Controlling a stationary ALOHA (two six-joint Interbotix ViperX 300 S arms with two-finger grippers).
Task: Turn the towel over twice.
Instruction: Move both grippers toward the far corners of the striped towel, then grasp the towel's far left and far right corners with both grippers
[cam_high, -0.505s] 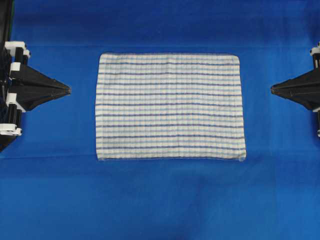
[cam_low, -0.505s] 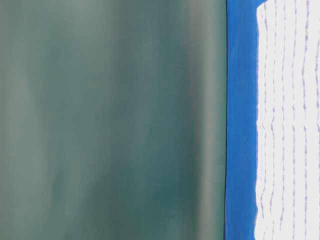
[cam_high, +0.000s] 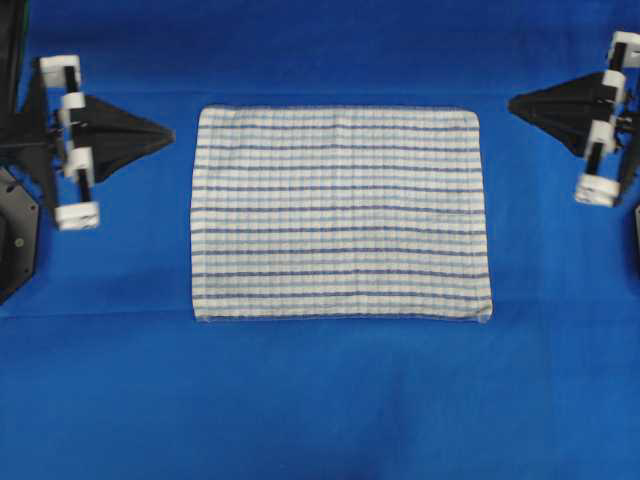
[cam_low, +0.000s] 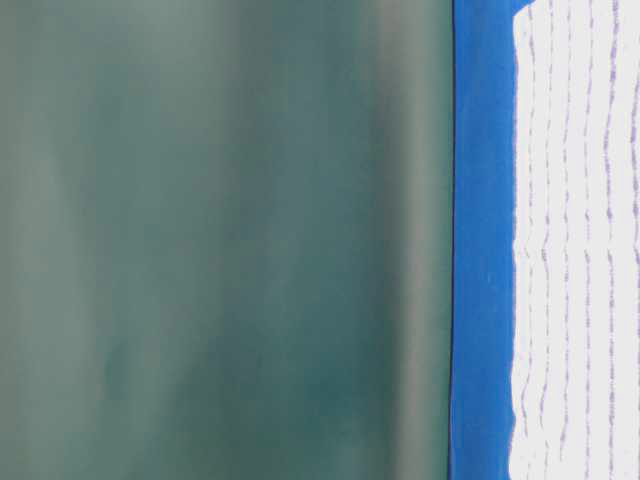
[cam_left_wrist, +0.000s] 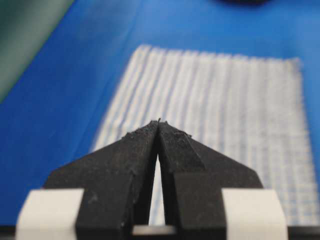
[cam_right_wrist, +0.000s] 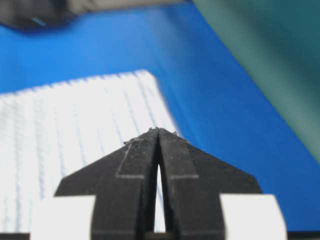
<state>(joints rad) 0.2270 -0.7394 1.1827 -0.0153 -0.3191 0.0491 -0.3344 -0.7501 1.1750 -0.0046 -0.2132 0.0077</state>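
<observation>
Striped towel (cam_high: 340, 213) lying flat between both pincers, left pincer (cam_high: 172, 133) clenched empty, right pincer (cam_high: 511, 102) clenched empty, both hovering just beside its far corners.

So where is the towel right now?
In the overhead view the towel lies flat mid-table on the blue cover, between the left end effector and right end effector, touching neither.

— From overhead we get bright, even light; the blue table covering (cam_high: 320, 400) looks saturated, darker toward the corners, and the towel (cam_high: 340, 212) casts almost no shadow.

— At table level we find the towel (cam_low: 580, 240) overexposed, its stripes washed pale, and the grey-green backdrop (cam_low: 220, 240) a soft smear.

— In both wrist views we see motion blur on the cloth, while the left gripper (cam_left_wrist: 159, 122) and right gripper (cam_right_wrist: 158, 130) sit fairly sharp.
</observation>
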